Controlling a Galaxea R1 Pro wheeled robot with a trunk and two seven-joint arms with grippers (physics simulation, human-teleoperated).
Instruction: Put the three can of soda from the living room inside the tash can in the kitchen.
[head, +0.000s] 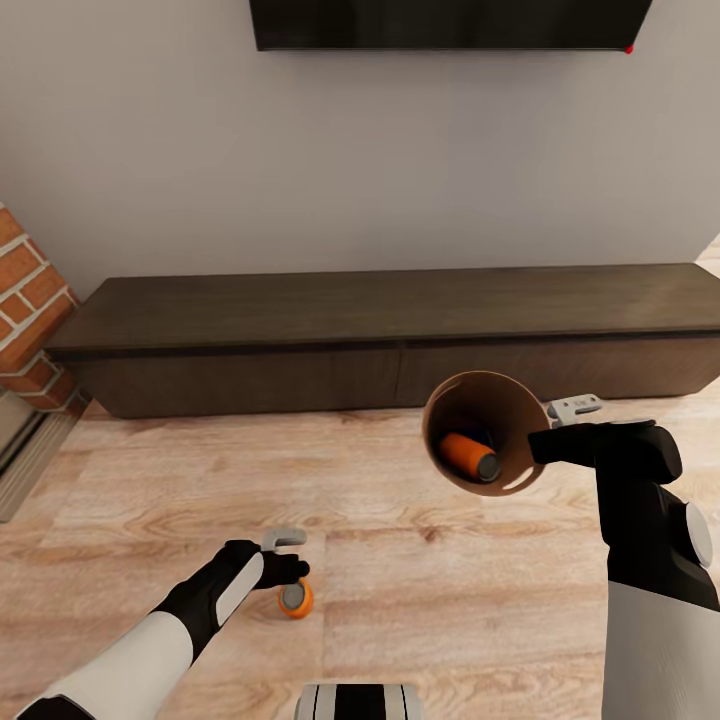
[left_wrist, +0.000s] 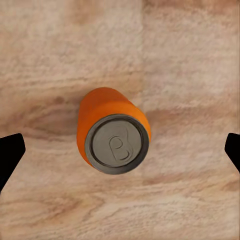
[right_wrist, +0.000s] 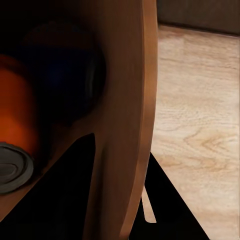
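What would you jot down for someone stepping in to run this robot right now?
Left tool: open, poised over an orange can standing on the wood floor; not gripped yet.
Right tool: shut on the trash can rim, holding it up, tilted.
Done: an orange can and a dark blue one lie inside.
Left: grab the floor can, drop it in, carry the trash can to the kitchen.

Lighting is pretty flat and even, soft daylight-ish render with no obvious source. The light wood plank floor (head: 420, 560) looks bright and a bit washed out, and the grey wall (head: 400, 150) has no hotspots. Shadows are faint: just a soft dark patch under the long dark wood cabinet (head: 400, 330). The copper-brown inside of the round bin (right_wrist: 125, 100) goes nearly black deep down. Wrist views look soft and slightly blurry, with the claw fingertips (left_wrist: 10, 155) as pure black silhouettes.
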